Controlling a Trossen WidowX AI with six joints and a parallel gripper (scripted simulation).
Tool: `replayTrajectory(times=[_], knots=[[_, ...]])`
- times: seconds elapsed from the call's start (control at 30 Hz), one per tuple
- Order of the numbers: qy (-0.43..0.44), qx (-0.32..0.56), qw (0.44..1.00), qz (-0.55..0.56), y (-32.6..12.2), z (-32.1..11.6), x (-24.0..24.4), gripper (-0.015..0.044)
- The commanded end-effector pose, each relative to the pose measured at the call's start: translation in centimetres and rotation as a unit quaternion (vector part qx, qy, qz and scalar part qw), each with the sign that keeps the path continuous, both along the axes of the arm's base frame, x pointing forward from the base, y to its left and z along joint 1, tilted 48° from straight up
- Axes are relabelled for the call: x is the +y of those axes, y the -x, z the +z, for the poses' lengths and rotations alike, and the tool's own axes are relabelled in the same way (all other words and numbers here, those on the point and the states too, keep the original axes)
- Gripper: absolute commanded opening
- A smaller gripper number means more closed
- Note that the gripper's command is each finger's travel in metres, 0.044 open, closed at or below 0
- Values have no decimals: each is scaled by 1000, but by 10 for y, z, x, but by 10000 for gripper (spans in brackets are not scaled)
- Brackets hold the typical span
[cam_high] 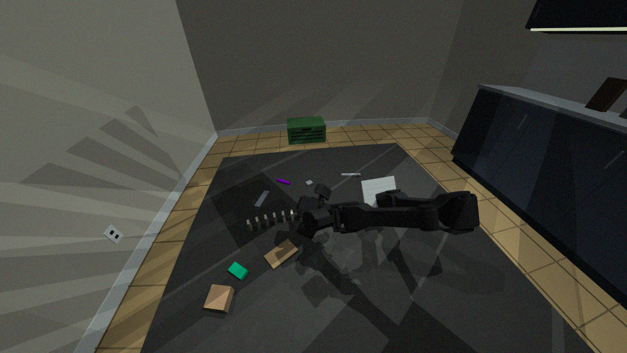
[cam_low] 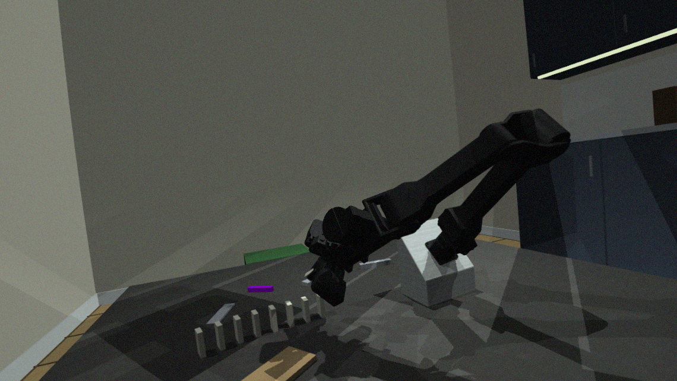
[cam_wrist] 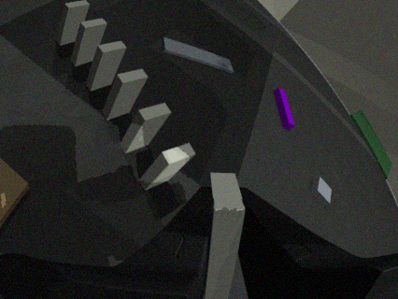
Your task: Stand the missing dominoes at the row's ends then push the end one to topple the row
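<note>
Several pale dominoes (cam_high: 266, 220) (cam_low: 256, 323) (cam_wrist: 105, 65) stand upright in an evenly spaced row. The row's right end is partly hidden by the gripper in the top view. My gripper (cam_low: 310, 276) (cam_wrist: 221, 197) is shut on a pale domino (cam_wrist: 226, 191), which sticks out between the fingers, with the fingers tilted toward the row. It is above the table near the row's right end. The gap between the held domino and the row is hard to judge. In the wrist view, the nearest visible standing domino (cam_wrist: 168, 165) is left of the held one.
Behind the row lie a pale strip (cam_high: 262, 198) (cam_low: 221, 313) (cam_wrist: 198, 55), a purple bar (cam_high: 283, 181) (cam_low: 260, 289) (cam_wrist: 284, 108) and a small pale block (cam_high: 309, 182) (cam_wrist: 324, 189). In front are a wooden block (cam_high: 280, 253), a green block (cam_high: 237, 270) and a tan box (cam_high: 219, 298).
</note>
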State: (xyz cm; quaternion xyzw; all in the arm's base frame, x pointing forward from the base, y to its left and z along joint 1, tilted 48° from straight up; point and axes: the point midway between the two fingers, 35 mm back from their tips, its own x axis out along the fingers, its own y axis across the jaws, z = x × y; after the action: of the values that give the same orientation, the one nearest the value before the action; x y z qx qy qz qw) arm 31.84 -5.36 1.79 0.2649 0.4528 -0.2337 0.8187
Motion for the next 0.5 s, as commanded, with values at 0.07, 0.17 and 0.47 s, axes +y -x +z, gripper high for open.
replayTrajectory(times=[0.07, 0.17, 0.47], knots=[[22, -54, 998, -34, 2, 5, 3, 29], [29, -84, 995, -50, 4, 9, 5, 29], [39, -177, 978, -101, 11, 24, 9, 29]])
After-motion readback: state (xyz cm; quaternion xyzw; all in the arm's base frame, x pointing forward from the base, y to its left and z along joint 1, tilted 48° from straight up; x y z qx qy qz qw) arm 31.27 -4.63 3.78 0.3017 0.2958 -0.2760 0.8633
